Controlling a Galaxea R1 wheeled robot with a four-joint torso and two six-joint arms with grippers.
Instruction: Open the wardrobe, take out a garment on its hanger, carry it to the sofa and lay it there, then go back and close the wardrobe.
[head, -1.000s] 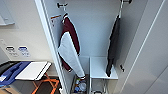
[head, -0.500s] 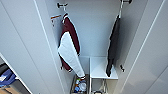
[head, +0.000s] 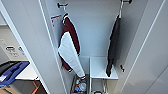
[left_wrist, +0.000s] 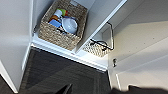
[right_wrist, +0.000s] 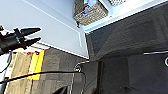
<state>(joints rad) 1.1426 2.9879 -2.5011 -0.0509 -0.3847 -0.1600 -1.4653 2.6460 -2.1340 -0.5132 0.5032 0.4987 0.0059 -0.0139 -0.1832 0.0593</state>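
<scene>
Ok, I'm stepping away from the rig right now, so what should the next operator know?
Grippers: left open, right open or shut cannot be told; the garment is in neither.
Things: the wardrobe stands open with the robot facing it. The black garment hangs on its white hanger at the right of the rail in the head view, the maroon-and-white garment at the left.
Done: doors opened.
Left: take out the black garment on its hanger, lay it on the sofa, close the wardrobe.
</scene>
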